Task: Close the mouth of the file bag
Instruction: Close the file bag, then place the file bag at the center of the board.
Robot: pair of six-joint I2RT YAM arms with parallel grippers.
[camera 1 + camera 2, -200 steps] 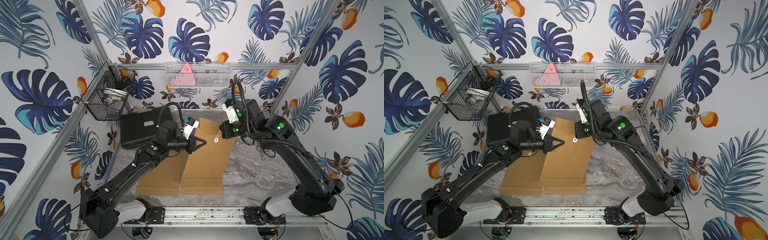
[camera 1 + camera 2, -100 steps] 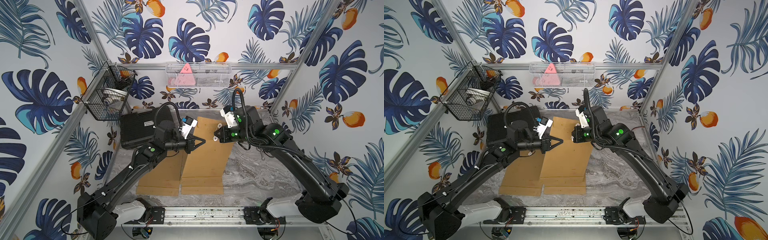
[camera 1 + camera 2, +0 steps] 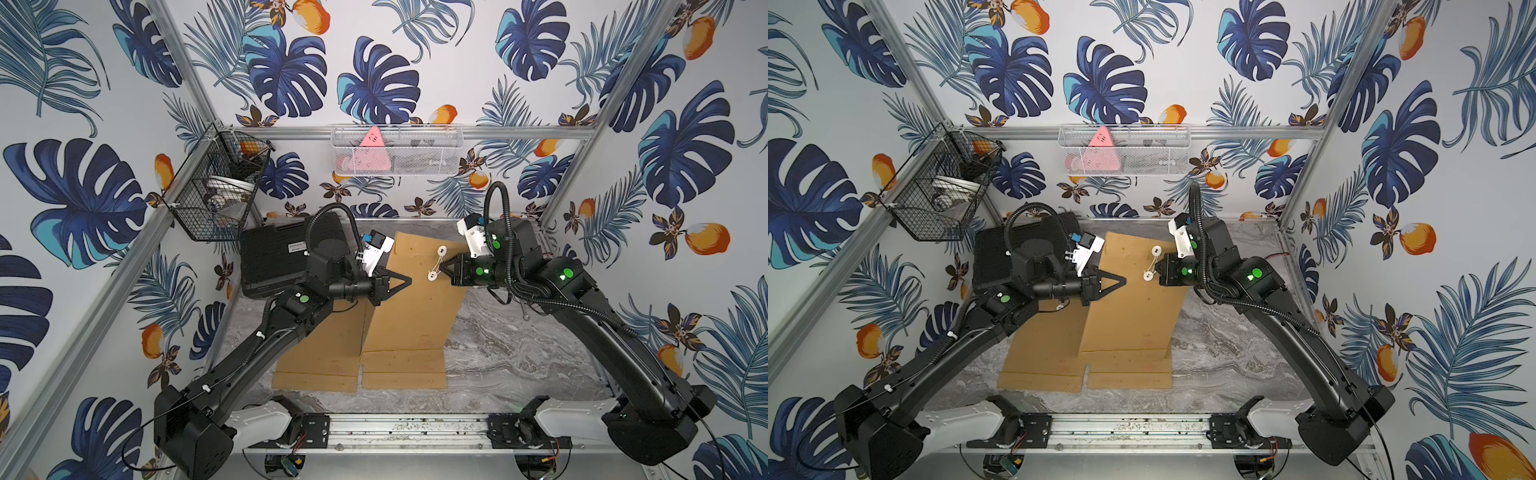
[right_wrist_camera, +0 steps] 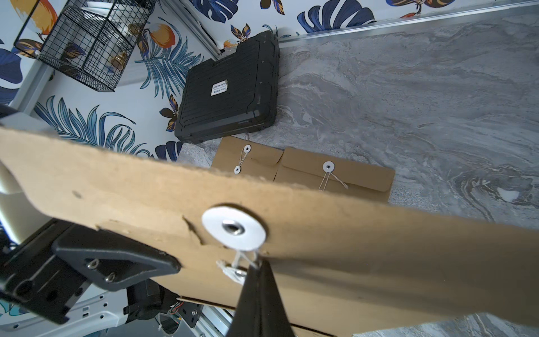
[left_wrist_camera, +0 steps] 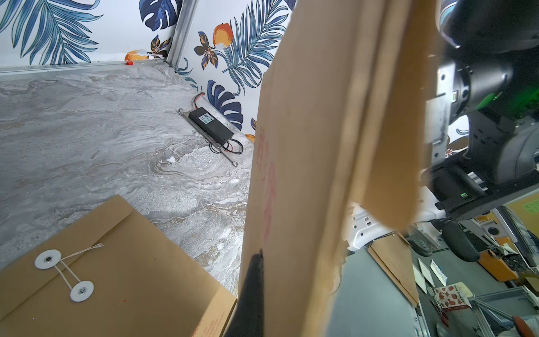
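Top views both show the bag (image 3: 415,307) lifted off the table (image 3: 519,353), standing tilted between the two arms, with its mouth end toward the back wall. The left gripper (image 3: 409,281) is closed on the bag's side edge. In the left wrist view one dark finger (image 5: 252,286) lies flat against the brown face. The right gripper (image 3: 444,266) is pinched narrow on the string (image 3: 436,262), between the upper disc (image 3: 442,249) and the lower disc (image 3: 432,275).

In the right wrist view the string drops from the upper disc (image 4: 233,229) straight into the closed fingertips (image 4: 258,280). The lower disc (image 4: 233,271) sits just beside them, seen edge-on. The flap edge near it looks ragged.

The bag's lower end hangs over one of two flat bags (image 3: 320,353) lying side by side on the table; I cannot tell whether it touches. One flat bag has its string wound between its discs (image 4: 242,159), the other's string is wound too, with a short tail loose (image 4: 329,179). A black case (image 3: 274,262) lies near the back left corner, below a wire basket (image 3: 208,195).
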